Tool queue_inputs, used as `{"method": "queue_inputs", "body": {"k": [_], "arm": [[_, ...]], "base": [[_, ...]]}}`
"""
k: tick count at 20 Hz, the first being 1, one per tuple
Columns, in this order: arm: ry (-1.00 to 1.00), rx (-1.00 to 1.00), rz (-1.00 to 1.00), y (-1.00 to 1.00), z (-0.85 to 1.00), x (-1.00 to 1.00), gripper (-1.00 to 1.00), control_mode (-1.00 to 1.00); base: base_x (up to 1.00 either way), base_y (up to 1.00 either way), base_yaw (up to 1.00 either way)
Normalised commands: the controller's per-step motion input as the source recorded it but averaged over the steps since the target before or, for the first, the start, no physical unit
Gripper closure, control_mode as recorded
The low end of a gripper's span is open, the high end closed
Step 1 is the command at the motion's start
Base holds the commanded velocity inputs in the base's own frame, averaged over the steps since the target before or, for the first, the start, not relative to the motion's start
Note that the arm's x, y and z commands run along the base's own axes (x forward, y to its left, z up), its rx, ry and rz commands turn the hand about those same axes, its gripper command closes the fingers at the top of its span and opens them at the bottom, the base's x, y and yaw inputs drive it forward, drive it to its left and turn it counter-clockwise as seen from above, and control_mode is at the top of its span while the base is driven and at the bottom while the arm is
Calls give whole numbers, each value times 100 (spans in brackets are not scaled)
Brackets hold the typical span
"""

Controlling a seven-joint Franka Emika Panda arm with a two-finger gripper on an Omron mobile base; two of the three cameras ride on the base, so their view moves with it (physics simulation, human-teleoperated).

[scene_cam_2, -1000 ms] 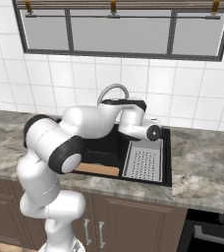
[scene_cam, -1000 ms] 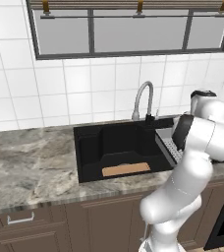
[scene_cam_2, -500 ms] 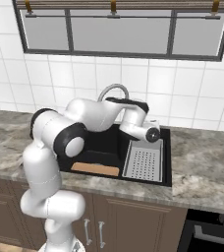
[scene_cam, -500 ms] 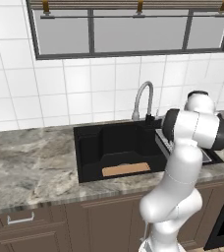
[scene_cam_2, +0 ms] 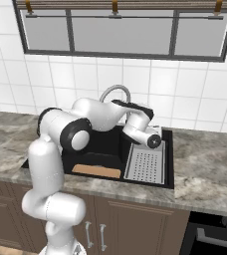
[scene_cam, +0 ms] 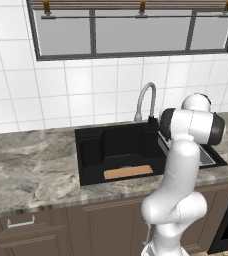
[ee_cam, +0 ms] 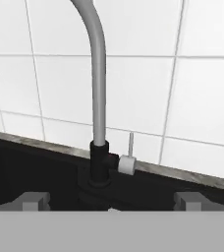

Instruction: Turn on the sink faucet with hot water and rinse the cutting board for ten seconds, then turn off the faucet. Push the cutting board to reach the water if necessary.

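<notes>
Fingers (ee_cam: 111, 199) spread wide, empty, facing the sink faucet (ee_cam: 98, 98). No water yet; next they must nudge its small lever (ee_cam: 129, 160) toward hot

the faucet (ee_cam: 99, 83) looks like smooth brushed grey metal with a matt black base and a small pale, plastic-looking knob (ee_cam: 126, 165). the sink (scene_cam: 88, 150) is matt black. the cutting board (scene_cam: 128, 172) is plain light wood, unvarnished in look. the drain tray (scene_cam_2: 146, 164) is dull grey perforated metal. the counter (scene_cam: 31, 172) is mottled grey stone, the wall tiles (scene_cam: 61, 95) glossy white, the cabinets (scene_cam: 86, 227) brown wood.
</notes>
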Motion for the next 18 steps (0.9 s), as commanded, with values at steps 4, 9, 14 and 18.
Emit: {"method": "queue_inputs", "body": {"k": [4, 9, 14, 18], "arm": [[-2, 11, -10, -2, -12, 24, -100, -100], [-1, 5, -7, -1, -2, 32, -100, -100], [-6, 0, 0, -1, 0, 36, -100, -100], [-5, 0, 0, 0, -5, 31, -100, -100]], "base": [[0, 0, 0], [0, 0, 0], [0, 0, 0], [0, 0, 0]]}}
